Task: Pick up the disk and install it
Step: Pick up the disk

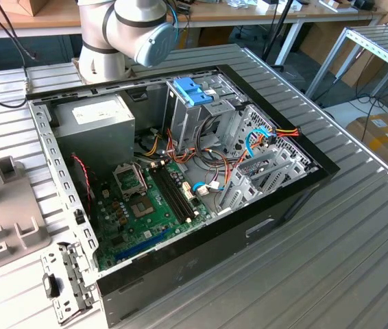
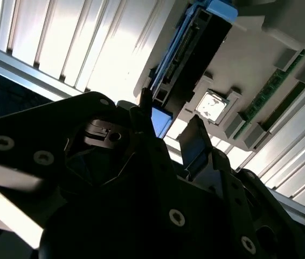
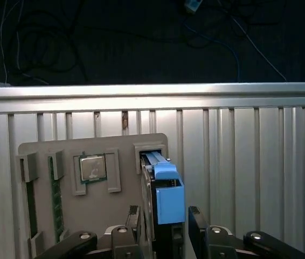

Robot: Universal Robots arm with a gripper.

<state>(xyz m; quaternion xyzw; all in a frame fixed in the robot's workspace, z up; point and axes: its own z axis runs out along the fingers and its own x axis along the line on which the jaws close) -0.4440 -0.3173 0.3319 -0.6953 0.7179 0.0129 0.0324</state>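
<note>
Seemingly, parted tool [image 3: 164, 213] astride upright disk [image 3: 168, 186]

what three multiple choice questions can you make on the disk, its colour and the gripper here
1. Where is the disk?
A. flat on the floor
B. on edge in a slot of the grey tray
C. inside the computer

2. What colour is the disk's end piece?
A. red
B. blue
C. yellow

3. How is the gripper?
A. open, one finger on each side of the disk
B. shut on a cable
C. shut on a chip

Answers: 1 B, it stands upright in the tray's slot; 2 B, the plastic end is bright blue; 3 A, the fingers straddle it.
</note>
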